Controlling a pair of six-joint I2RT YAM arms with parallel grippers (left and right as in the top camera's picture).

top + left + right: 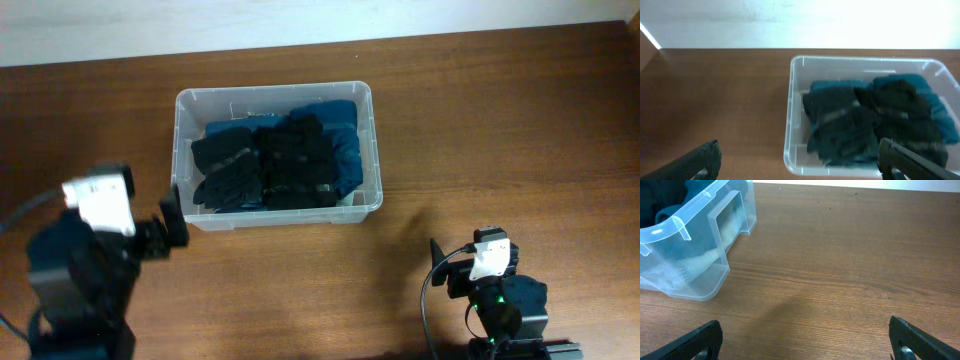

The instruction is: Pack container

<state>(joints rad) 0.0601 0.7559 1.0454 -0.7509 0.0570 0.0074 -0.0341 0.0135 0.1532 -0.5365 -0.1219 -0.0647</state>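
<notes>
Sitting toward the far side of the wooden table (500,120), the clear plastic container (178,100) holds folded black and teal cloths (270,160), with left gripper (174,216) and right gripper (438,265) spread wide and empty, suggesting packing is done and the arms should stay back.

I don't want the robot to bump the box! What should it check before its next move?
1. Container upright on the table: ok.
2. Dark folded clothes all inside its walls: ok.
3. Clothes lower than the rim: cannot tell.
4. Left gripper open, holding nothing: ok.
5. Right gripper open, holding nothing: ok.
6. Left gripper apart from the container's near corner: ok.
</notes>
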